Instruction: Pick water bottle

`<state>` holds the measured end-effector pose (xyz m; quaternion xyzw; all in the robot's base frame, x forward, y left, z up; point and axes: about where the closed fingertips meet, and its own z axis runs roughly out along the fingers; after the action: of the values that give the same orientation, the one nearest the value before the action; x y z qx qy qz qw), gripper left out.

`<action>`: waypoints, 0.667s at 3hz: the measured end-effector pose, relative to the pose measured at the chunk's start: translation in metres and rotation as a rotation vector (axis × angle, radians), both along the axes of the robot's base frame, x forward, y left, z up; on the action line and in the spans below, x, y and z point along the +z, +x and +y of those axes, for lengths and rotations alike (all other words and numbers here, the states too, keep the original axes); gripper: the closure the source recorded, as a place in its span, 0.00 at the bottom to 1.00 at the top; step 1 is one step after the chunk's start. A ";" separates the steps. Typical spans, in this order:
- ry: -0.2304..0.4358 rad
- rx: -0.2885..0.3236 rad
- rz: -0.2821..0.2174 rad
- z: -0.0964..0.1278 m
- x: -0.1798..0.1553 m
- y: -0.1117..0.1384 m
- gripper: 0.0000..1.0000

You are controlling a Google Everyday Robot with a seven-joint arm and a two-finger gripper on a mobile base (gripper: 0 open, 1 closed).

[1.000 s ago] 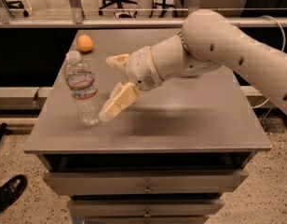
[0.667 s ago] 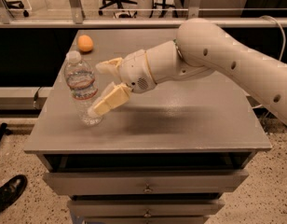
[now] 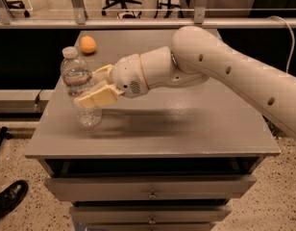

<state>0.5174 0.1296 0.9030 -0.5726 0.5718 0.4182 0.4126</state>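
The water bottle (image 3: 77,78) is clear and ribbed, with a white cap and a white label with red bands. It stands upright near the left edge of the grey cabinet top (image 3: 186,124). My gripper (image 3: 87,86) reaches in from the right at the bottle's mid-height. Its fingers are closing. The near finger (image 3: 97,97) crosses in front of the bottle's lower body, and the far finger (image 3: 103,71) lies just behind its right side. The bottle sits partly between them, still resting on the top.
An orange (image 3: 88,44) lies at the back left of the cabinet top. The cabinet has drawers (image 3: 150,189) below. A rail and glass partition (image 3: 138,22) run behind. A black shoe (image 3: 8,198) is on the floor at lower left.
The gripper has moved left towards the bottle, from beside it to straddling it. The bottle has shifted slightly left; the orange has not moved.
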 end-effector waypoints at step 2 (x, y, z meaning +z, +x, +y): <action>0.042 -0.055 -0.076 -0.029 0.043 0.015 1.00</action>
<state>0.5327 0.1002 0.9455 -0.5633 0.5625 0.3966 0.4571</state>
